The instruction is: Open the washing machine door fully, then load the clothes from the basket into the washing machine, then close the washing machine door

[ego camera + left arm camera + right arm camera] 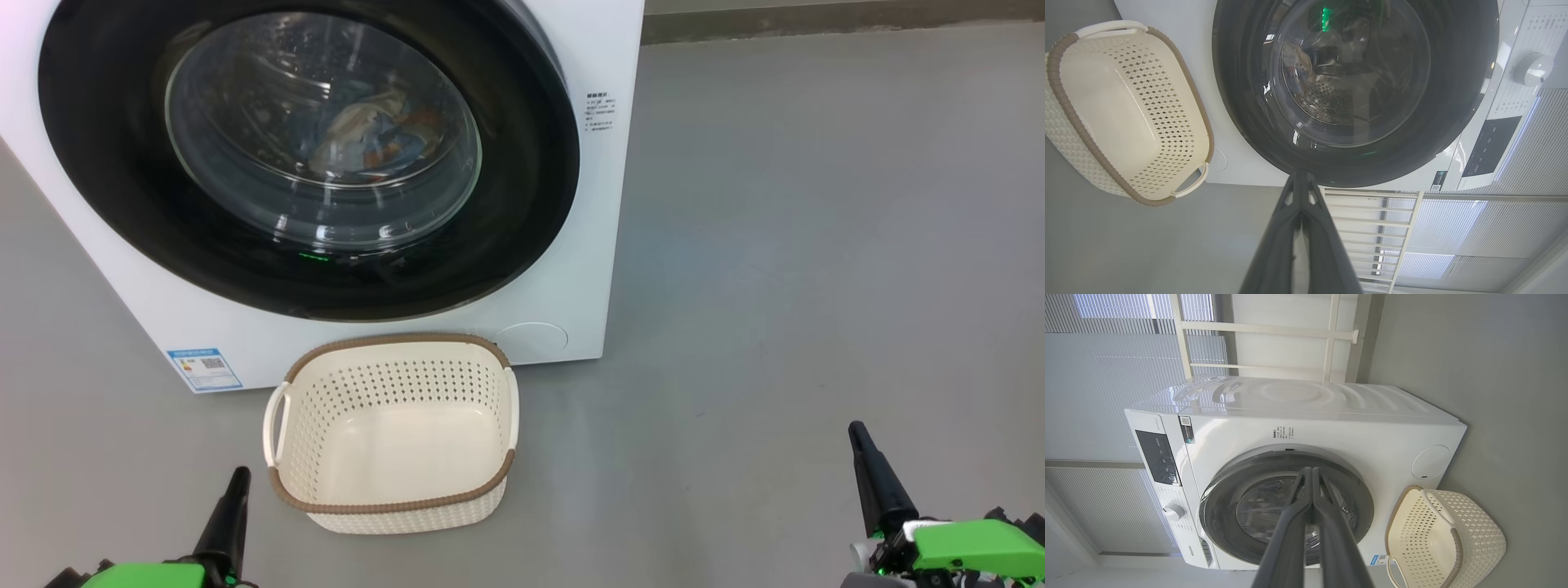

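Observation:
The white washing machine [600,49] stands ahead with its round black-rimmed door [106,188] closed flat against the front. Through the glass window I see light-blue and cream clothes [371,131] lying in the drum. The cream basket [392,506] sits on the floor just before the machine, holding nothing. My left gripper [238,475] is shut at the lower left, just left of the basket. My right gripper [856,430] is shut at the lower right, well clear of both. The wrist views show each pair of fingers pressed together: the left gripper [1300,176] and the right gripper [1312,470].
Grey floor [816,245] spreads wide to the right of the machine. A blue label sticker [204,369] marks the machine's lower front corner. A white railing [1372,220] and blinds stand behind the machine.

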